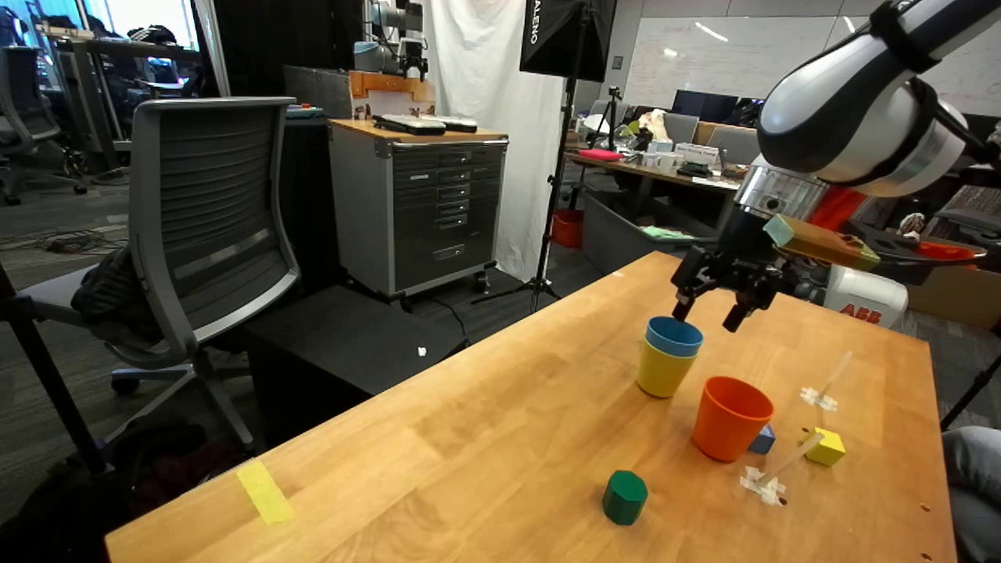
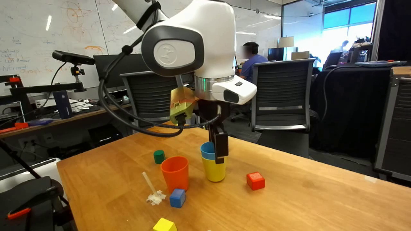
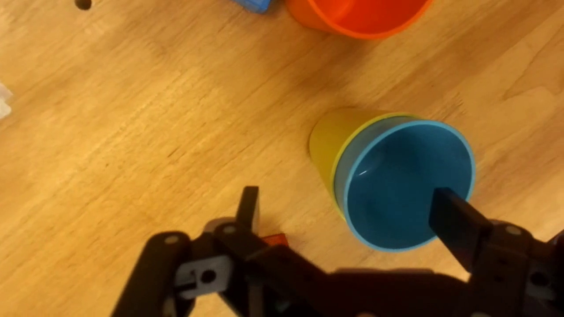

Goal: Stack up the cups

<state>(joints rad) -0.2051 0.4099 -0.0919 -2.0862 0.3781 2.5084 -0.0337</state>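
claw (image 3: 346, 192) spread wide, empty
in the wrist view, the orange-red tapered plastic cup (image 3: 361, 16) is found beyond the blue tapered plastic cup (image 3: 405, 180)

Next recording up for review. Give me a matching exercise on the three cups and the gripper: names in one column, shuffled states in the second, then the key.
Column one
1. blue cup
2. orange-red cup
3. gripper
4. yellow cup

Column two
A. stands apart from the other cups
B. has another cup nested in it
C. open, clamped on nothing
D. sits inside another cup

Right pairs: 1-D; 2-A; 3-C; 4-B
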